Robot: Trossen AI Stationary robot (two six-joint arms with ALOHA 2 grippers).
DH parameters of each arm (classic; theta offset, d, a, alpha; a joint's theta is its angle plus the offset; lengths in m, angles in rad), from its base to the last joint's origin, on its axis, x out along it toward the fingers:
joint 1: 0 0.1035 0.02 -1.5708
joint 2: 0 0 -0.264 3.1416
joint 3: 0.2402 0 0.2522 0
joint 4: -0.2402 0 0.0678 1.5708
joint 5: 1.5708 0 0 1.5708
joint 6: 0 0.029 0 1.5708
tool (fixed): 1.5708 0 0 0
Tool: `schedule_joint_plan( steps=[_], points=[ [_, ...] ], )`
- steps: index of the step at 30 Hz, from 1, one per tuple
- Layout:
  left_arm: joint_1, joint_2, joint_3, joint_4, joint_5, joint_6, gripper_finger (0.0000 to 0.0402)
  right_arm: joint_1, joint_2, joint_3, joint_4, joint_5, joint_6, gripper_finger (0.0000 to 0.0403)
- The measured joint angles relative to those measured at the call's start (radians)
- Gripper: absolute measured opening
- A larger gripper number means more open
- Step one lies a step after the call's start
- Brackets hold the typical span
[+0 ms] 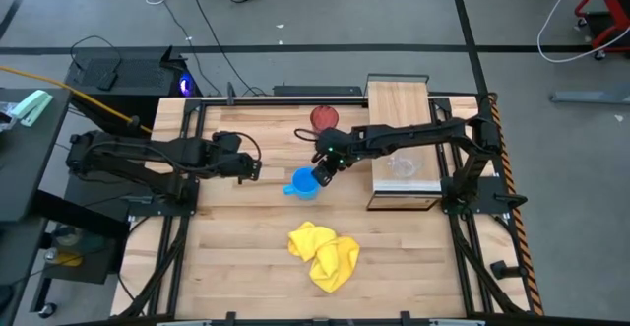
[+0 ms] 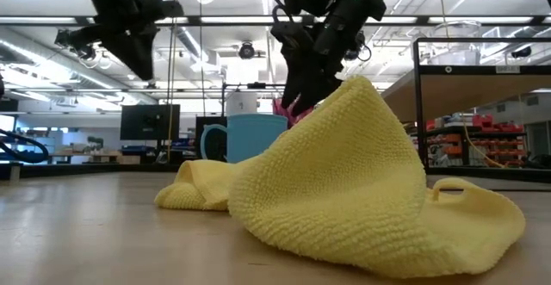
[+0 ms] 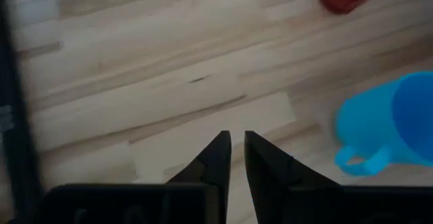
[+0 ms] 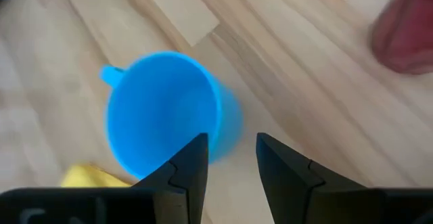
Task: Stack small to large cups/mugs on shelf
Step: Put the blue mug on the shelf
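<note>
**Blue mug on desk, right end effector poised above it**

The blue mug (image 1: 305, 183) is standing upright on the desk (image 1: 236, 257), handle pointing toward the left arm, just beside the near end of the shelf (image 1: 399, 104). The right end effector (image 1: 323, 171) is hanging directly above the mug's rim with its fingers spread apart and gripping nothing. The red tumbler (image 1: 324, 118) is sitting on the desk beyond the mug, next to the shelf. The clear cup (image 1: 401, 163) is resting on the shelf, under the right arm. The left end effector (image 1: 250, 169) is waiting over bare desk, well apart from the mug, its fingers nearly together and empty. A yellow cloth (image 1: 324, 253) is lying crumpled on the desk nearer the front edge.
</note>
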Motion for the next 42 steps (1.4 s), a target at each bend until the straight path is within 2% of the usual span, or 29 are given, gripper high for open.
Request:
schedule_joint_plan(
  steps=[7, 10, 17, 24, 28, 37, 42],
  points=[
    [-0.001, 0.003, 0.000, 0.012, 0.005, -0.029, 0.0052, 0.001, 0.000, 0.000, -0.007, 0.020, 0.011, 0.0132],
    [-0.004, 0.029, 0.000, 0.010, 0.044, -0.013, 0.0052, 0.008, -0.001, 0.000, -0.022, 0.016, -0.004, 0.0132],
    [-0.038, 0.114, 0.000, 0.033, 0.046, -0.027, 0.0052, 0.030, -0.013, 0.000, -0.091, 0.015, 0.012, 0.0132],
    [-0.048, 0.166, -0.001, 0.043, 0.045, -0.031, 0.0052, 0.087, -0.013, 0.000, -0.101, 0.094, 0.028, 0.0132],
    [-0.047, 0.167, -0.001, 0.039, 0.041, -0.033, 0.0052, 0.078, -0.013, 0.000, -0.098, 0.159, 0.045, 0.0132],
    [-0.048, 0.167, -0.001, 0.037, 0.066, -0.065, 0.0052, 0.068, 0.002, -0.001, -0.030, 0.116, 0.052, 0.0132],
    [-0.066, 0.194, 0.000, 0.077, 0.119, -0.081, 0.0052, 0.065, 0.002, 0.001, -0.011, 0.116, 0.051, 0.0132]
  ],
)
